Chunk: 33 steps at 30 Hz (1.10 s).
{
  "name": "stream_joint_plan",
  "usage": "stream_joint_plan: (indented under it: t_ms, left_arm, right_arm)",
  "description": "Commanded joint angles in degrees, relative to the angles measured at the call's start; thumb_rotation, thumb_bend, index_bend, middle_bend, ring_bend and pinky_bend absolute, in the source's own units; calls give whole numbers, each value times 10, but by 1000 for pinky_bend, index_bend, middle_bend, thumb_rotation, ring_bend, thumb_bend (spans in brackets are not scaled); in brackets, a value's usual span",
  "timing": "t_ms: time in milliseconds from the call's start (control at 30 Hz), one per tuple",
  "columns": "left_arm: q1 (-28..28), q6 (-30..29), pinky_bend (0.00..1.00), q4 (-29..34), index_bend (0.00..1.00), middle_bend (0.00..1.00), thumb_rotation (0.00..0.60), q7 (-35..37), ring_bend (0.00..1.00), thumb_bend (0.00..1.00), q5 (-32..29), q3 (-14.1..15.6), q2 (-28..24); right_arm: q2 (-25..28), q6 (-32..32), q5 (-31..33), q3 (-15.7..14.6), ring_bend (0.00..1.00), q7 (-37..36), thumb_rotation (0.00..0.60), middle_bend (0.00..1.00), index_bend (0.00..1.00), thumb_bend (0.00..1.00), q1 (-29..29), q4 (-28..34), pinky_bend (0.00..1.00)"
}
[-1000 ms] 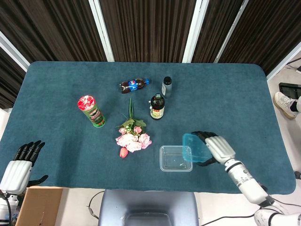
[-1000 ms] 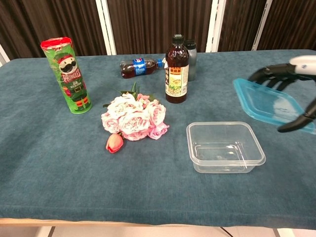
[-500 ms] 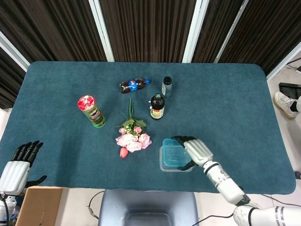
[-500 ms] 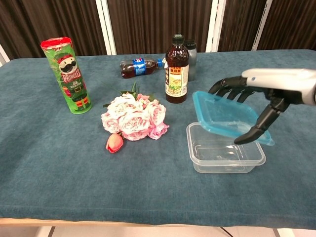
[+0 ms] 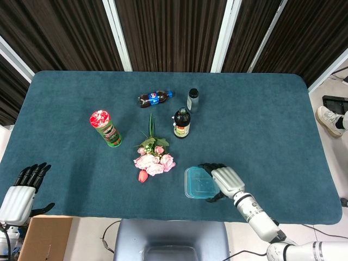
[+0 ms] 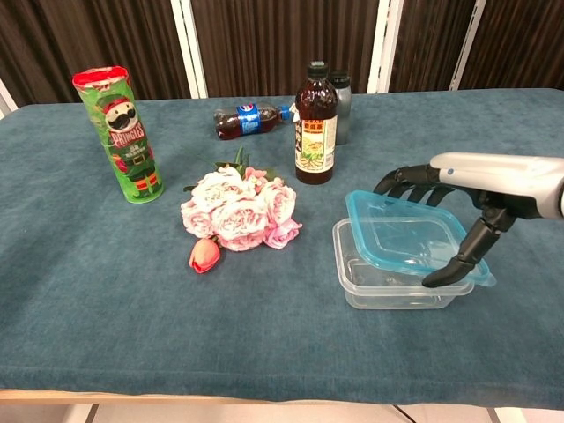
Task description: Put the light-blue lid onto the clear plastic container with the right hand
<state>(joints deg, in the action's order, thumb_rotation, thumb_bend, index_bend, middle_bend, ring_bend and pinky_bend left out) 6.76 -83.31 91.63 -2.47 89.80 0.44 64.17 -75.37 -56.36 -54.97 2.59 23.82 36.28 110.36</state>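
Under your right hand [image 6: 458,211], the light-blue lid [image 6: 410,236] you hold sits tilted over the clear plastic container [image 6: 374,280], ready to drop.

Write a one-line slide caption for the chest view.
Right hand holds the light-blue lid tilted over the clear plastic container, not yet seated flat on it.

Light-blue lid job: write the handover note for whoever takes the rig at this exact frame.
Right hand holds the light-blue lid, thumb against its near edge, fingers at the far edge.
Left hand idle over the table's near-left corner, fingers apart, holding nothing.
Lid sits over the clear plastic container, tilted and offset toward the right, not seated.
Left: level it, align the edges, press it on, release.
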Motion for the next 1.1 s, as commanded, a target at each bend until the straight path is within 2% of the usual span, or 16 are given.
stream_joint_plan:
  t_ms: [33,1100]
  left_arm:
    - [0,1,95,0,0,41,600,0,37,442,0,0,0]
    - [-1,-2,95,-1,0,41,600,1,37,442,6,3,-1]
  right_arm:
    - [-7,-1,2,-3,645,4,600,718,976,254,1,-8,567]
    - [-46,-25,16,-9,645,35,600,718,976,255,7,-34,566]
